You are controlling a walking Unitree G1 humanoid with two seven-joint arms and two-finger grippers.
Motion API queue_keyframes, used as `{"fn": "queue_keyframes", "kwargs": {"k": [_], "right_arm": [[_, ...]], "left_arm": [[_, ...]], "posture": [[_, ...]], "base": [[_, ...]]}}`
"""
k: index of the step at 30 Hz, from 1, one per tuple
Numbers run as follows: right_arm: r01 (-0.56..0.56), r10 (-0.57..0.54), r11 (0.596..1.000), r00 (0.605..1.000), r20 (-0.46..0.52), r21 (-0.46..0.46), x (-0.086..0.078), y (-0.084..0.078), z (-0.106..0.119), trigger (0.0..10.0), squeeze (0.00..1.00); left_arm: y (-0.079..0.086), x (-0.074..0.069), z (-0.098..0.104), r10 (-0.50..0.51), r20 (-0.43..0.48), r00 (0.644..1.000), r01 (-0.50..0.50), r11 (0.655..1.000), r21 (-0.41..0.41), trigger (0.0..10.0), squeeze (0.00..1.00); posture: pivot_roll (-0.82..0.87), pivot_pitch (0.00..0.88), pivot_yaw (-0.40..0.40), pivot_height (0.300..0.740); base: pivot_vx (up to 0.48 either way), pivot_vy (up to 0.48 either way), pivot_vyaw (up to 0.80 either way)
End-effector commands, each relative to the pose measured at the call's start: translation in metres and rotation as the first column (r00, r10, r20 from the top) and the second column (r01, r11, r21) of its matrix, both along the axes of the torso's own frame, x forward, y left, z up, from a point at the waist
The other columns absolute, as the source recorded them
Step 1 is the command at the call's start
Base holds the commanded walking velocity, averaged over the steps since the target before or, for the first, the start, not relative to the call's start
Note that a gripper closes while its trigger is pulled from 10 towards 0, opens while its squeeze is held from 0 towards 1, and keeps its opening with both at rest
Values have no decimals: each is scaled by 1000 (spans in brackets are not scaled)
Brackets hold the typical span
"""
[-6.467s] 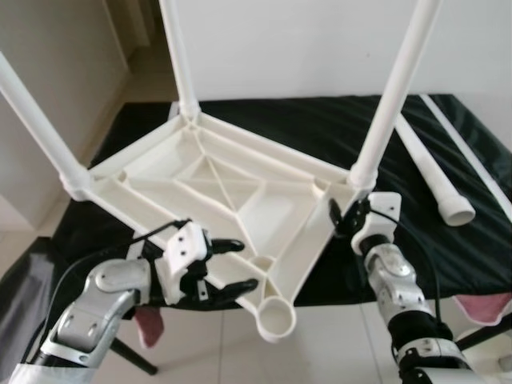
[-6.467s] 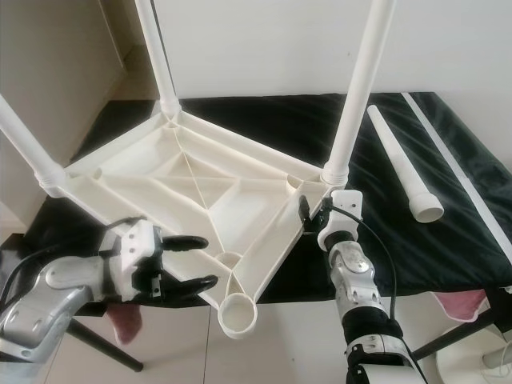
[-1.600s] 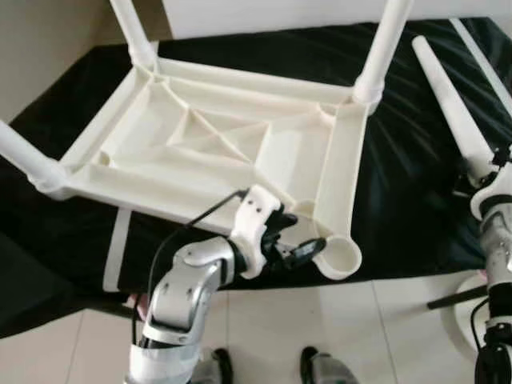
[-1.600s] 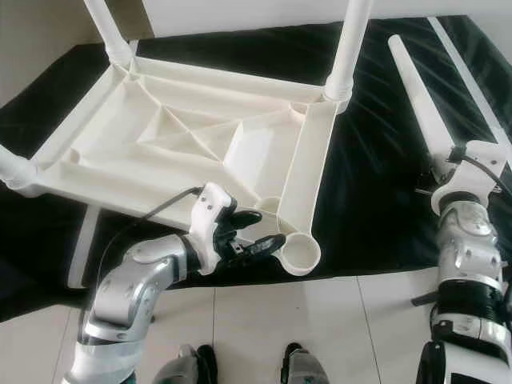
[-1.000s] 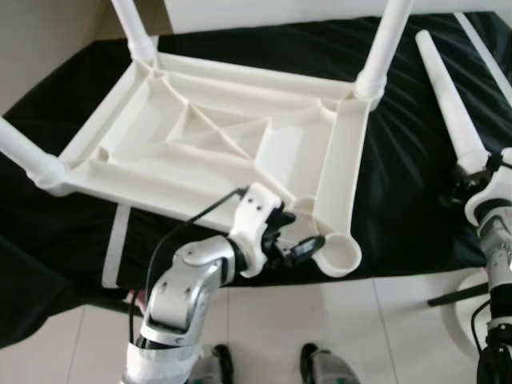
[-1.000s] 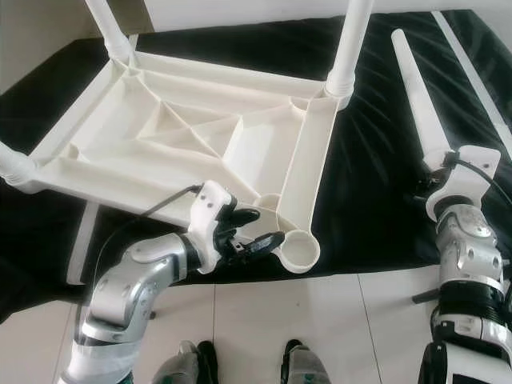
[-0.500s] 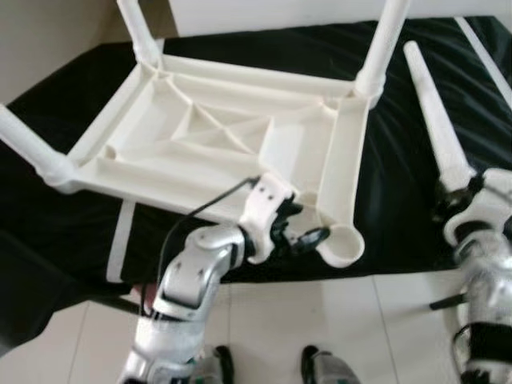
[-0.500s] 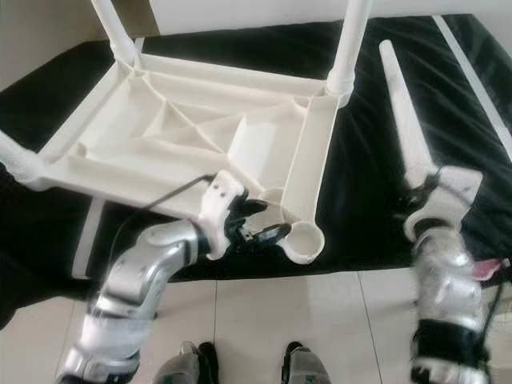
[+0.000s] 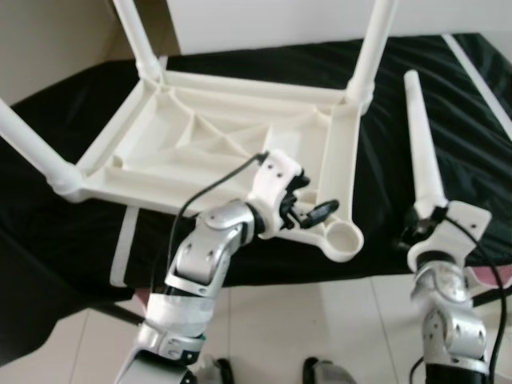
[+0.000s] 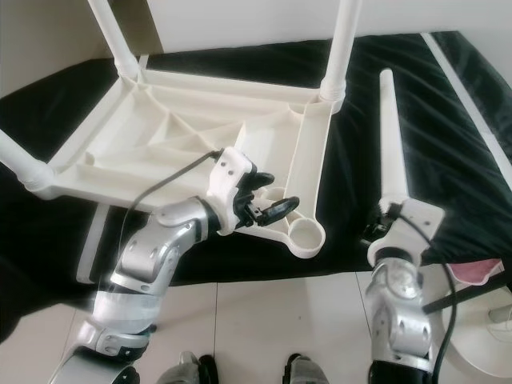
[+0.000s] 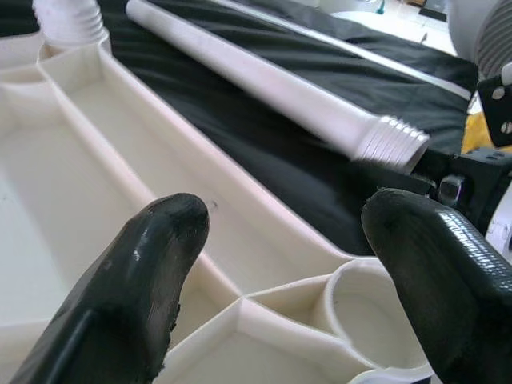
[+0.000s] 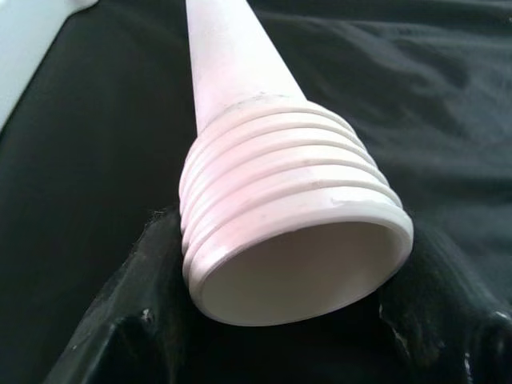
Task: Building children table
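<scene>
We note the right gripper (image 10: pixel 386 218) now pinching the loose leg (image 10: pixel 389 136); left gripper (image 10: pixel 276 192) spread over the tabletop (image 10: pixel 168 136); three legs fitted, empty socket (image 10: pixel 306 235) remaining.

Black-draped surface (image 9: pixel 72 104) under upturned white table (image 9: pixel 216 136), perhaps a bed.

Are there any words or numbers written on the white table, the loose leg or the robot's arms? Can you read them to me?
No words, numbers or signs can be read anywhere.
Upturned white plastic table top: plain ribs, no text.
Loose white tapered leg with a threaded end: no text.
Black cloth: no text.
Left gripper and right gripper: no label that can be made out.
</scene>
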State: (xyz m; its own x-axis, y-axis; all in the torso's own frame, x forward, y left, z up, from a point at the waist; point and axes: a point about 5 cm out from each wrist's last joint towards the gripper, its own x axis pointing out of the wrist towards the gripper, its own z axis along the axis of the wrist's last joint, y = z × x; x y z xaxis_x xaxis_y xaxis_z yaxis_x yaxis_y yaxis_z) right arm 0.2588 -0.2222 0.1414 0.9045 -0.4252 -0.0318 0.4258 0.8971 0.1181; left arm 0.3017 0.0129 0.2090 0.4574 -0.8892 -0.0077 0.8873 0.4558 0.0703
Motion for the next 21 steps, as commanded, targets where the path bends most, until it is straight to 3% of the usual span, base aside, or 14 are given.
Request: {"fn": "queue_keyframes", "kwargs": {"k": [1, 2, 5, 13, 18, 19, 20, 21], "right_arm": [[14, -14, 1000, 1000, -5, -10, -4, 3, 0, 10000, 0], [13, -13, 1000, 1000, 8, -2, -7, 12, 1, 10000, 0], [29, -29, 1000, 999, 17, -10, -10, 18, 2, 10000, 0], [121, -122, 992, 992, -24, -45, -29, 20, -9, 10000, 0], [118, -120, 992, 992, -42, -51, -32, 22, -11, 10000, 0], [119, -121, 992, 992, -42, -52, -32, 22, -11, 10000, 569], [106, -108, 993, 993, -38, -51, -31, 23, -10, 10000, 1000], [106, -108, 993, 993, -38, -51, -31, 23, -10, 10000, 1000]], "left_arm": [[-1, 0, -4, 4, -5, 1000, -4, 1000, 3, 10000, 0], [-4, 0, -4, 3, 7, 1000, -4, 1000, 7, 10000, 0], [-6, 0, -4, 1, 23, 1000, -2, 1000, 11, 10000, 0], [5, 3, -13, 43, 27, 999, -43, 999, 27, 10000, 0], [5, 4, -13, 46, 42, 998, -47, 999, 25, 10000, 0], [4, 4, -13, 43, 47, 998, -44, 999, 24, 10000, 0], [3, 5, -12, 40, 51, 998, -41, 999, 24, 10000, 0], [3, 5, -12, 40, 51, 998, -41, 999, 24, 10000, 0]], "posture": [[-111, 77, 48, 740], [-108, 62, 44, 740], [-106, 50, 38, 740], [-111, 11, 30, 740], [-112, 5, 27, 740], [-110, 4, 24, 740], [-112, 2, 24, 740], [-112, 2, 24, 740]], "base": [[0, 0, 0], [0, 0, 0], [0, 0, 0], [0, 0, 0], [0, 0, 0], [0, 0, 0], [0, 0, 0], [0, 0, 0]]}}
